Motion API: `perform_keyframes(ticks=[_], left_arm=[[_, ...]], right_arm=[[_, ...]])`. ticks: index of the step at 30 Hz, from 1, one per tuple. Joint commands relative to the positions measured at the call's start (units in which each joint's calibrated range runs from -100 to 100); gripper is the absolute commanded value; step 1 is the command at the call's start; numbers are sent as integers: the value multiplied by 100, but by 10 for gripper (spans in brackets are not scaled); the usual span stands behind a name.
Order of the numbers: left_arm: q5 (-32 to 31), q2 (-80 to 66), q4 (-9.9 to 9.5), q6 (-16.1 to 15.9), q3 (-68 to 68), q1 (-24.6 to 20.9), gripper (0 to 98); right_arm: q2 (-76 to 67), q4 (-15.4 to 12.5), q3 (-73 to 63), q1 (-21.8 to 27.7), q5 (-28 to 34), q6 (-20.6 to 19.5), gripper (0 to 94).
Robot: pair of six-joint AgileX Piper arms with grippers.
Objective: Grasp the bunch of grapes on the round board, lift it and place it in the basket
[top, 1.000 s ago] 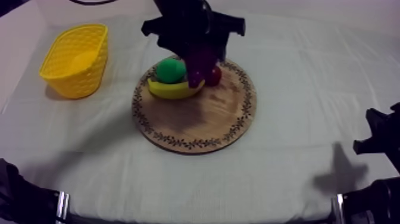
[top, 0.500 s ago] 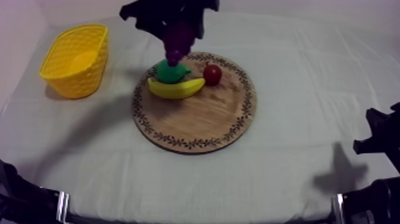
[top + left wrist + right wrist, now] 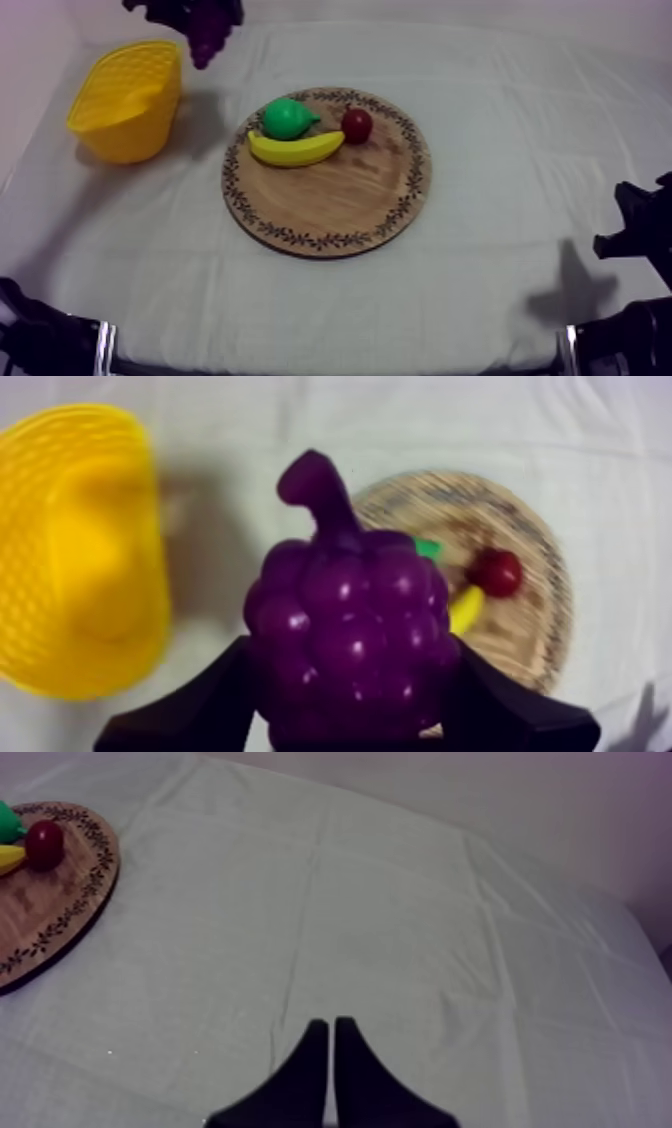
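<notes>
Left jaws: closed round the grapes [image 3: 345, 646], one black finger on each side of the bunch.
Right jaws: fingers pressed together in a narrow wedge, gripping nothing, above bare desk [image 3: 330, 902].
Grapes position: held between the left jaws, lifted off the board [image 3: 340, 195]. The basket [image 3: 130, 130] lies to one side of the jaws and the board to the opposite side. We judge the bunch near the basket's rim but not yet over its middle.
Risk 1: if we open now, the bunch may strike the rim or land on the cloth, because the jaws are not centred over the basket.
Risk 2: the basket looks light, so a low approach could push or tip it.
Risk 3: the rounded berries give poor purchase, so a jolt could let the bunch slip.
Grapes appearance: deep purple, with glossy moulded berries in one solid cluster. A thick curved stem points out beyond the fingertips.
</notes>
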Motion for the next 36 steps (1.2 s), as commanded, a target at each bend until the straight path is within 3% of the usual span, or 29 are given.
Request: perform_keyframes(ticks=[1,10,18,26,36], left_arm=[[-9,-46,-15,-106,53,-371,503],[-24,-235,-170,-385,324,-1166,500],[-28,-308,-223,-518,421,-1563,496],[-163,-21,-255,-561,585,-1726,491],[-763,751,-188,-521,1015,-1722,489]], right_arm=[[0,3,-4,-2,0,1,3],[0,3,-4,-2,0,1,3],[0,3,-4,-2,0,1,3],[0,3,-4,-2,0,1,3],[0,3,-4,-2,0,1,3]])
